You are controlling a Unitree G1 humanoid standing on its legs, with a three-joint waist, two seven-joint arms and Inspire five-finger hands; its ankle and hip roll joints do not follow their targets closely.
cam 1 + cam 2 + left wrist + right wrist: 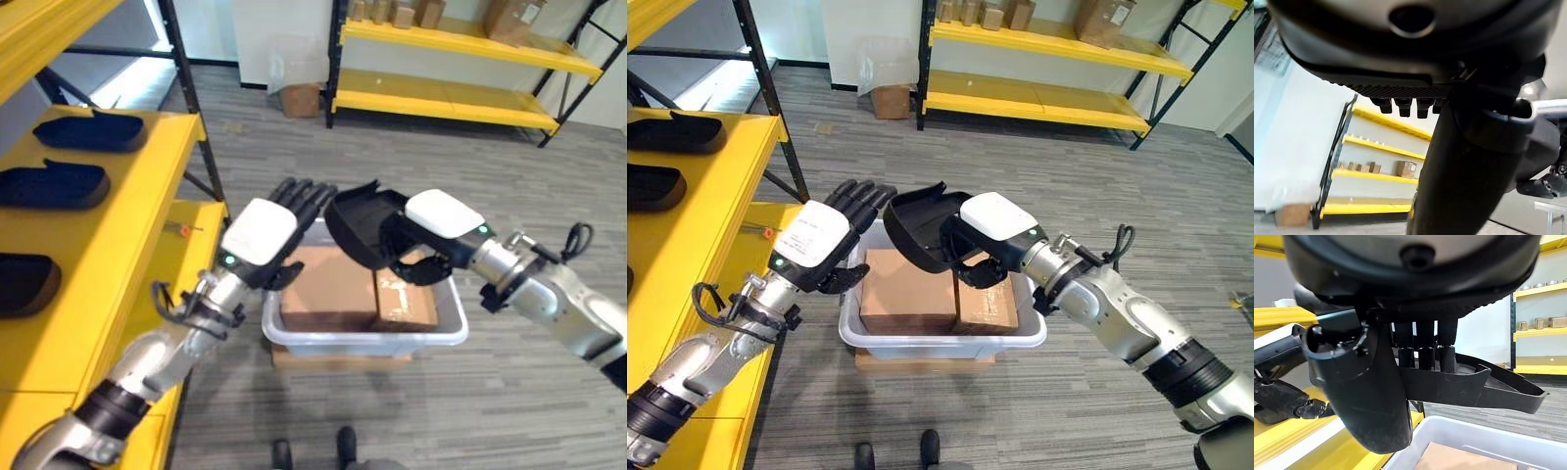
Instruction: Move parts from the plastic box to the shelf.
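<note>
One black part gripped in right robot hand above plastic box, left robot hand open beside it.

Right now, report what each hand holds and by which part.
The right hand grips a black part by its rim, above the plastic box. The left hand is open and holds nothing.
</note>
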